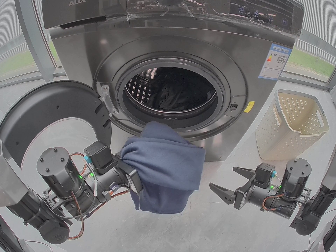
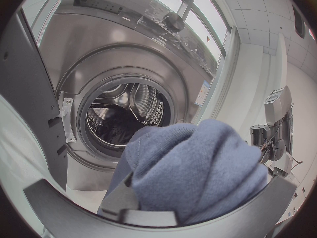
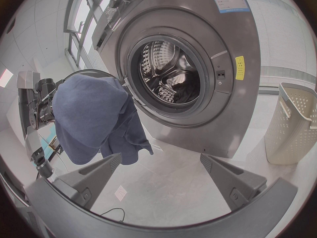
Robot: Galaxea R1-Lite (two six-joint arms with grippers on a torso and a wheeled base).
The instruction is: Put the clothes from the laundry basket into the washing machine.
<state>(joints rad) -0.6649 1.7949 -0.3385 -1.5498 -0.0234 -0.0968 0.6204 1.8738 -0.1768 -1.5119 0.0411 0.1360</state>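
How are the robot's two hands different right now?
The left gripper is shut on the blue garment, while the right gripper holds nothing, its fingers spread open. The left gripper sits by the open door; the right gripper is nearer the laundry basket. Both hover in front of the washing machine.
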